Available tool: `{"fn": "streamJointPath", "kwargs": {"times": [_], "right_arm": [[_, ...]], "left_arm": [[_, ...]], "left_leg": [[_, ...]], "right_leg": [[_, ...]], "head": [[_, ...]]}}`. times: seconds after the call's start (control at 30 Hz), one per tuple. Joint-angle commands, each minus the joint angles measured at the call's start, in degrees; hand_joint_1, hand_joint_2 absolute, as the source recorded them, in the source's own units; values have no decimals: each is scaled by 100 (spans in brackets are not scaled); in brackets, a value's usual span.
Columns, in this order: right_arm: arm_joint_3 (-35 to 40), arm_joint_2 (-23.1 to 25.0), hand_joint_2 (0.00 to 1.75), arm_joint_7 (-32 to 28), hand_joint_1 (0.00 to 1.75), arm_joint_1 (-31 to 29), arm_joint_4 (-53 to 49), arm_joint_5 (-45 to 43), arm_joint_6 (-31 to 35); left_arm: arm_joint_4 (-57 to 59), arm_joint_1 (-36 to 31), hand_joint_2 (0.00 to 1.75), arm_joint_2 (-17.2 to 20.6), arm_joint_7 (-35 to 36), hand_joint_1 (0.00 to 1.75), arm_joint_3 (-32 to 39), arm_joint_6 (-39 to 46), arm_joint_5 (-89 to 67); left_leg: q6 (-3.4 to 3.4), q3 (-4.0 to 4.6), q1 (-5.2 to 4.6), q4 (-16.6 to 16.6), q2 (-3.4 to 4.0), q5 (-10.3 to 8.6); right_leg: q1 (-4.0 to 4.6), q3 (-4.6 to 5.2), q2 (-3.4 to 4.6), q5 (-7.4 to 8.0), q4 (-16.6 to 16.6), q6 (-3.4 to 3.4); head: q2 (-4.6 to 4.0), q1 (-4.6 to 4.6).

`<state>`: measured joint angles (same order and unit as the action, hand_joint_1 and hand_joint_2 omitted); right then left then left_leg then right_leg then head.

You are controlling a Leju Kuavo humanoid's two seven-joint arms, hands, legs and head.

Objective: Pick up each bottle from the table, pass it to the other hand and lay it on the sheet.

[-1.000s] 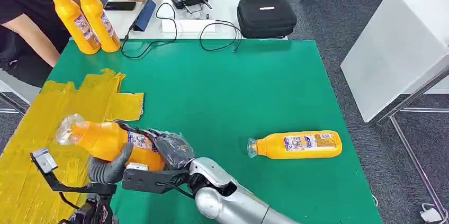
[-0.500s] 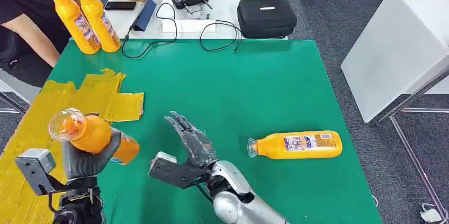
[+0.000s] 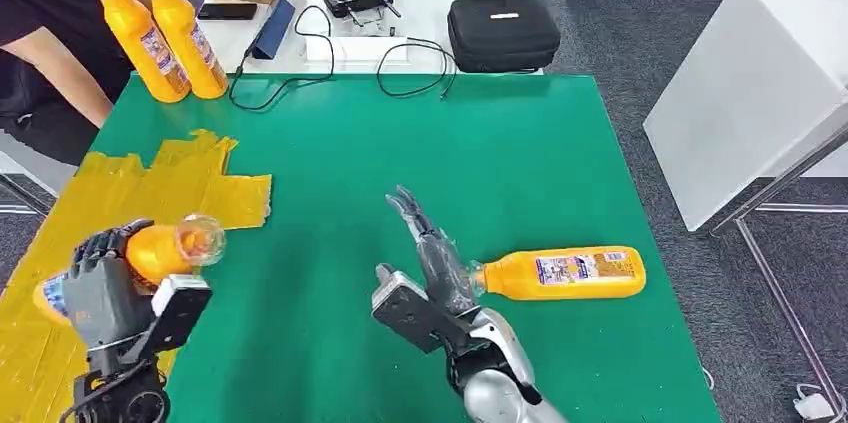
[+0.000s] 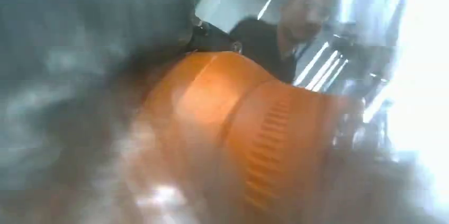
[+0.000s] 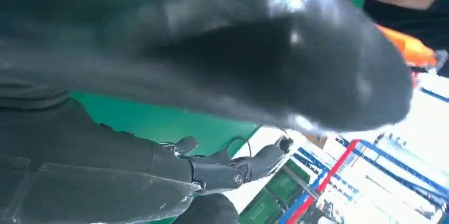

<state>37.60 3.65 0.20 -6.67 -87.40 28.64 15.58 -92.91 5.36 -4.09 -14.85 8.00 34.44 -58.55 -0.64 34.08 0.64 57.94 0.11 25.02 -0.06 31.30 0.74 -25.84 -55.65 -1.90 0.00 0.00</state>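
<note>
From the head view, the left hand point(image 3: 100, 288) grasps an orange bottle point(image 3: 165, 248) above the yellow sheet point(image 3: 150, 188) on the green table point(image 3: 420, 153), while the right hand point(image 3: 430, 258) is released, fingers spread and straight, just beside the cap end of a second orange bottle point(image 3: 565, 274) lying on its side; two more bottles point(image 3: 170, 33) stand at the far corner next to a person point(image 3: 45, 33). The left wrist view, heavily blurred, has the held bottle's point(image 4: 233, 134) orange body close up. The right wrist view shows the dark fingers point(image 5: 254, 163) stretched out over the green top, holding nothing.
</note>
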Motion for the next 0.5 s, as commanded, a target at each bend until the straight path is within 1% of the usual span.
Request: {"fn": "streamJointPath", "kwargs": {"times": [0.03,0.1,0.2,0.23,0.5], "right_arm": [[-86,-194,0,31,0,-146,-50,-168,-168],[-69,-187,0,31,0,-152,-42,-210,-226],[-69,-180,0,63,0,-162,12,-230,-327],[-66,-179,0,68,0,-160,21,-227,-352],[-66,-179,0,68,0,-160,21,-227,-352]], "left_arm": [[2607,-476,175,634,358,175,-485,468,-1267],[2946,-528,175,695,381,175,-604,87,-1209],[3166,-548,175,756,415,175,-789,-192,-1256],[3218,-555,175,794,526,175,-858,-311,-1395],[3218,-555,175,794,526,175,-858,-311,-1395]], "left_leg": [[1,-24,-8,-19,-10,-6],[1,-21,-7,-16,-9,-5],[1,-25,-6,-15,-12,-3],[0,-19,-6,-13,-8,-3],[1,-14,-4,-7,-5,-3]], "right_leg": [[-7,-22,-14,0,10,2],[-6,-18,-13,-1,8,2],[-5,-24,-17,-3,8,2],[-5,-17,-13,-2,6,1],[-3,-16,-10,1,3,2]], "head": [[0,0],[0,0],[0,2],[0,0],[0,0]]}}
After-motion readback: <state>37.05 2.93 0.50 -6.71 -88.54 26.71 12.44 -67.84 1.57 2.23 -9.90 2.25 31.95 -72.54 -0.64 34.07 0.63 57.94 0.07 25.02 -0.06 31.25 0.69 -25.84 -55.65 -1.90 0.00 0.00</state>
